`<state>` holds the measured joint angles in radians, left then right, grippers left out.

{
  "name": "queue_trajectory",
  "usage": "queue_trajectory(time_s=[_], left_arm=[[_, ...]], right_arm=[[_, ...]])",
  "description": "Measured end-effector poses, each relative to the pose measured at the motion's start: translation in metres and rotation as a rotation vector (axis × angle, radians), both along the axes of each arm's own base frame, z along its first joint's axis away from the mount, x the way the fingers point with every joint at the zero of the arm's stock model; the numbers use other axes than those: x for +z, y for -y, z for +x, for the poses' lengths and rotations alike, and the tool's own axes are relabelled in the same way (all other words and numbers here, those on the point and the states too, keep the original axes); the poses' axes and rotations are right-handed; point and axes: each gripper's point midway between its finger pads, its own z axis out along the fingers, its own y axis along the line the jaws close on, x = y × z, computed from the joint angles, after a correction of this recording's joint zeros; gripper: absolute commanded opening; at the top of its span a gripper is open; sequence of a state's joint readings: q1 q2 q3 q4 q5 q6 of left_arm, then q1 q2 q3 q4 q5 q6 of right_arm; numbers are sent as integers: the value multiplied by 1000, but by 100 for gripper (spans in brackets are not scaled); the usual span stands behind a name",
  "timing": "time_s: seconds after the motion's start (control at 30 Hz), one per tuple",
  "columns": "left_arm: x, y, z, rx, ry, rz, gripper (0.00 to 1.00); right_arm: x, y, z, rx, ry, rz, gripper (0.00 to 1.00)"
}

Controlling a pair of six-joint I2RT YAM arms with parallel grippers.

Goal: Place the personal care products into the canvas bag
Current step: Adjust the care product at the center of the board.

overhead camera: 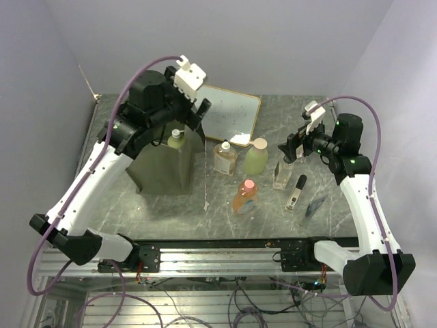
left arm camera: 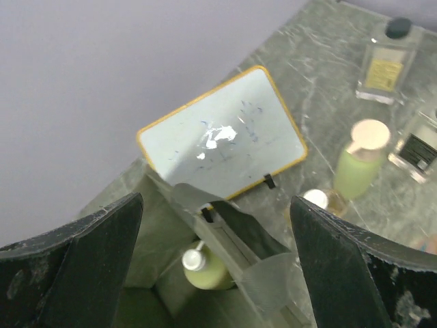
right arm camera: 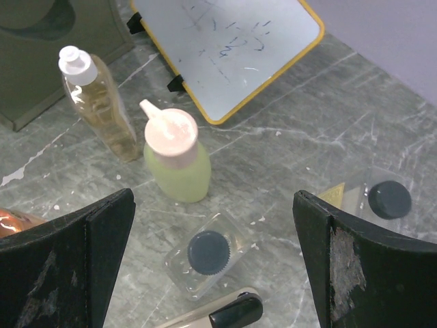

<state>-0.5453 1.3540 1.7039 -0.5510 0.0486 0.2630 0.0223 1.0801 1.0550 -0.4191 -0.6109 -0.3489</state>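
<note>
Though one yellow-green pump bottle (overhead camera: 177,139) stood inside the canvas bag (overhead camera: 160,174), amber bottle (overhead camera: 224,158), green bottle (overhead camera: 256,156), orange bottle (overhead camera: 246,195) and clear bottles (overhead camera: 282,175) waited outside. Left gripper (left arm camera: 215,205) hung spread over the bag, empty; right gripper (right arm camera: 213,201) gaped above clear bottles.

No word, number or brand can be read anywhere. The whiteboard (left arm camera: 222,137) carries only faint blue scribbles and smears, with no letters to make out. In the left wrist view a clear bottle (left arm camera: 384,65) at one o'clock bears a yellow label, and a second clear bottle (left arm camera: 418,145) at three o'clock bears a dark one. The print on both is too small to read.
</note>
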Motion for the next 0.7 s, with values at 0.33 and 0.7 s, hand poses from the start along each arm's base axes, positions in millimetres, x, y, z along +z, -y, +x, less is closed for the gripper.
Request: queue_trajectory(time_s=[0.33,0.7], left_arm=[[-45,80,-24,-268,-67,175,100],[-102,114,-32,-505,-148,346,98]], right_arm=[[12,14,-5,-13,23,45,100],[10,7,-17,62,24,62,100]])
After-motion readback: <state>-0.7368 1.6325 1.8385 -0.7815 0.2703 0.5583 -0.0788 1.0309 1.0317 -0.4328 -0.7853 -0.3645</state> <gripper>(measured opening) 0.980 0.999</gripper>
